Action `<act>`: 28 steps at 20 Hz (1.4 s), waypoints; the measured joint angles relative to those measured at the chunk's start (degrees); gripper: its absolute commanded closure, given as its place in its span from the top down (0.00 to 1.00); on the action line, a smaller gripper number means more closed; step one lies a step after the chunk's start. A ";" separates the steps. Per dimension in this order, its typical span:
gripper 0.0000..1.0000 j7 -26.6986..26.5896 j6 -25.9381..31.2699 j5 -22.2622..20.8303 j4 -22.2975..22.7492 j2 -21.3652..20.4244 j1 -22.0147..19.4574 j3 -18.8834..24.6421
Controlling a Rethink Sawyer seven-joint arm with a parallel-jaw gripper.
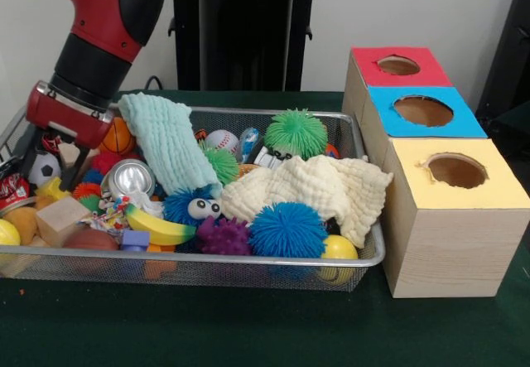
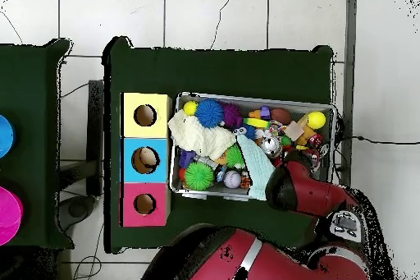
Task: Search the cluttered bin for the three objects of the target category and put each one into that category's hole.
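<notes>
Arm (image 1: 99, 27) bulk blocks much of your view: overhead it covers the bin (image 2: 254, 97) corner where the gripper (image 1: 51, 161) sits. From the front you see the gripper down among the clutter, dark fingers straddling something near the soccer ball (image 1: 41, 168), but whether they grip anything you cannot tell. Beside the gripper hangs the mint cloth (image 1: 166, 139); farther off lies the cream cloth (image 1: 310, 189), possibly hiding toys. Well apart stands the box (image 1: 439, 210) of three holes, red, blue and yellow.
</notes>
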 measured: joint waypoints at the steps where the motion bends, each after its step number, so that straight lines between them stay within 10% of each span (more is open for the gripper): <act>1: 1.00 0.00 -0.35 -0.06 0.00 0.09 -0.11 0.10; 28: 1.00 0.01 -5.62 -14.68 -1.25 -1.25 -6.15 5.67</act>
